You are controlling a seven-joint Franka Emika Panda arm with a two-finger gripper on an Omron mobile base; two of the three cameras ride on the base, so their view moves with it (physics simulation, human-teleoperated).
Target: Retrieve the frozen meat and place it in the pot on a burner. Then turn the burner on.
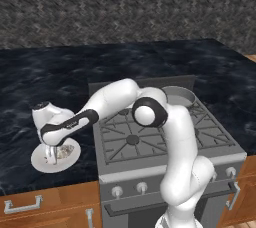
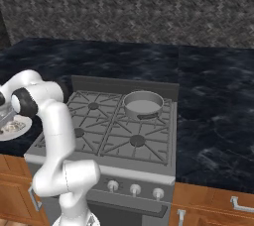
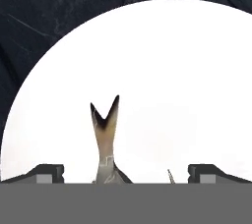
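The frozen meat (image 3: pixel 105 128) lies on a round white plate (image 3: pixel 177 70), its forked tail fin pointing away from the hand. My gripper (image 3: pixel 127 174) is open and low over the plate, with a fingertip (image 3: pixel 47 173) on each side of the fish's body and a gap on both sides. From the base, the gripper (image 1: pixel 51 153) hangs over the plate (image 1: pixel 42 164) on the counter left of the stove, with the meat (image 1: pixel 64 151) beside it. The grey pot (image 2: pixel 143 104) stands on the stove's back right burner, partly behind the arm (image 1: pixel 177 96). A front burner (image 2: pixel 137 141) is bare.
The stove's grates (image 1: pixel 150 142) lie right of the plate, with silver knobs (image 2: pixel 135 189) along its front. Dark stone counter (image 2: pixel 213 121) runs on both sides, and wooden drawers (image 1: pixel 30 204) sit below. A dark patterned wall (image 1: pixel 125 12) closes the back.
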